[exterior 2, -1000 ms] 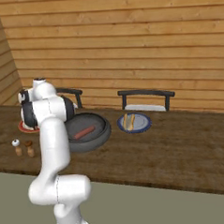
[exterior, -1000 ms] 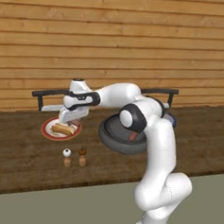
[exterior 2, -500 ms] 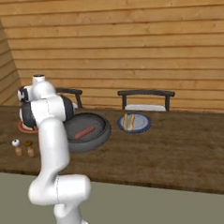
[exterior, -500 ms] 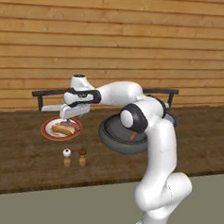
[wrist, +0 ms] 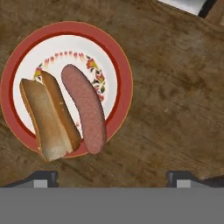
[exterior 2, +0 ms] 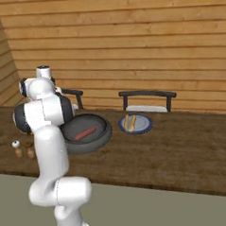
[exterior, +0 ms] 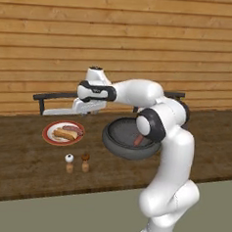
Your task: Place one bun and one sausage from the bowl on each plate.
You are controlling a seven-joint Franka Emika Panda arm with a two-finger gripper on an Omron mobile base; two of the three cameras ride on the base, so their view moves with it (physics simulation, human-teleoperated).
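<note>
Nearest the base: 2 small shakers, one white-topped (exterior: 69,163), one brown-topped (exterior: 85,162), standing side by side on the wood, just in front of the plate. Plates: 2. Red-rimmed plate (exterior: 49,134) w/ white speckled centre carries 1 bun (wrist: 47,119) and 1 sausage (wrist: 85,108), lying side by side w/ a narrow gap between; the sausage end overhangs the rim in hand view. Bowl (exterior: 113,143), dark grey, wide, sits right of that plate, partly behind the arm's elbow; 1 sausage in bowl (exterior 2: 85,133). Blue-grey plate (exterior 2: 144,126) just right of the bowl in right base view, w/ 1 split bun on it (exterior 2: 130,123). Further back: 2 dark-framed chairs w/ pale seats, one behind the red-rimmed plate (exterior: 54,104), one behind the blue-grey plate (exterior 2: 147,101). Surface is a dark brown wooden counter (exterior 2: 193,148), grainy; behind it a wall of horizontal light wood planks (exterior: 143,36); grey floor strip near the base. Gripper (wrist: 112,177) hangs above the red-rimmed plate, pointing down, clear of the food. Fingertips (wrist: 43,176) set wide apart at the corners of hand view, nothing between them, touching nothing.
</note>
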